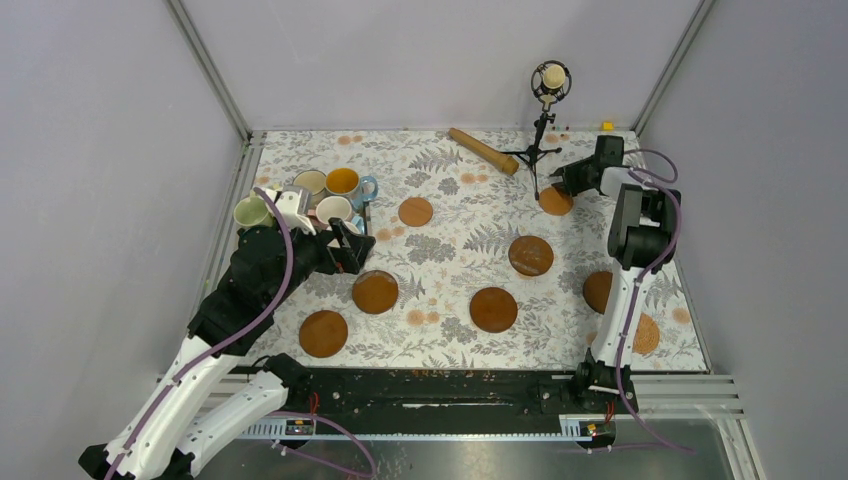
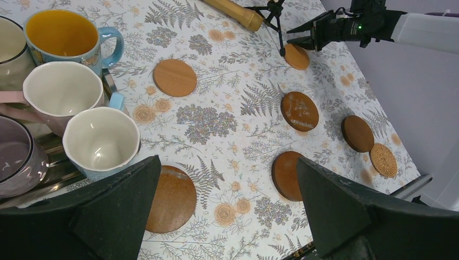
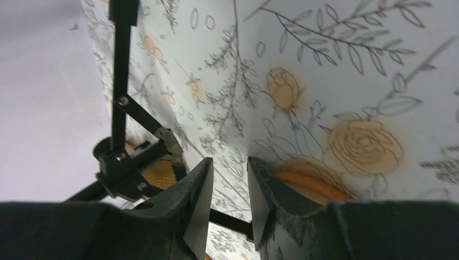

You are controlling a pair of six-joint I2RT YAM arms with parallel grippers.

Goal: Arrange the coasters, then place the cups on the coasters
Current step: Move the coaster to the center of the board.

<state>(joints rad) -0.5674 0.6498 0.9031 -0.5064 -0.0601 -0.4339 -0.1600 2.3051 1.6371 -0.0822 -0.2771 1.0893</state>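
At the near edge, a dark brown round wooden coaster [image 1: 323, 333] lay at the left of the fern-and-flower printed tablecloth [image 1: 450, 255]. A pale woven round coaster [image 1: 649, 336] lay at the right, partly behind the right arm [image 1: 640, 230].

One step farther in lay a glossy brown round coaster [image 1: 375, 291] on the left and a reddish-brown round coaster [image 1: 493, 309] near the middle. A plain brown round coaster [image 1: 597, 288] was half hidden by the right arm.

The left gripper [image 2: 227, 165] hung just beyond the glossy one, beside the cups. Its black fingers [image 2: 119, 211] were spread wide with nothing between them.

Past the middle sat a mottled dark brown round coaster [image 1: 530, 255], then a light tan round coaster [image 1: 415, 211], well apart.

At the far left the ceramic cups [image 1: 333, 208] crowded together, off every coaster. Among them were a light blue cup [image 2: 100, 141], a pink-handled pale cup [image 2: 62, 92], a mauve cup [image 2: 13, 157], a blue cup with a yellow inside [image 2: 62, 33] and a light green cup [image 1: 250, 212].

At the far right the right gripper [image 1: 556, 187] reached down to a small tan round coaster [image 2: 296, 56] beside a leg of the black microphone tripod [image 1: 537, 150]. Its jaws were almost together, the thin slit between them holding nothing, and one finger lay over the disc's edge.

Farthest back lay a light wooden rod [image 1: 483, 150].
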